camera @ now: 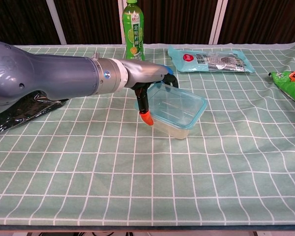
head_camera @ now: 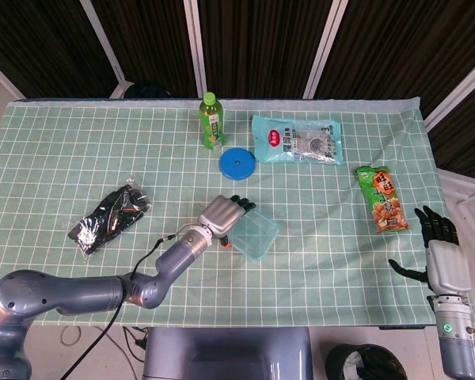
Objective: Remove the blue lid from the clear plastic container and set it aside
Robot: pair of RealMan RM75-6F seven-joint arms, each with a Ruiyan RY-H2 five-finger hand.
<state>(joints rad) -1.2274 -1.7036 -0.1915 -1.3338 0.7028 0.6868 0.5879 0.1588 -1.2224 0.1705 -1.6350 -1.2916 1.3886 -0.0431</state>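
The clear plastic container (head_camera: pixel 259 236) (camera: pixel 179 110) with its pale blue lid lies mid-table, turned at an angle. My left hand (head_camera: pixel 224 214) (camera: pixel 150 82) is at its left end. The fingers (camera: pixel 170 78) reach over the lid's far rim, and the orange-tipped thumb (camera: pixel 146 116) presses the near left corner, so the hand grips that end. My right hand (head_camera: pixel 441 249) hangs open off the table's right edge, far from the container, and shows only in the head view.
A green bottle (head_camera: pixel 212 120) (camera: pixel 132 29) and a round blue disc (head_camera: pixel 237 164) stand behind the container. A light-blue snack pack (head_camera: pixel 295 140) (camera: pixel 211 60) lies back right, a green snack bag (head_camera: pixel 382 199) (camera: pixel 291 84) at right, and a black bag (head_camera: pixel 109 215) (camera: pixel 17 112) at left.
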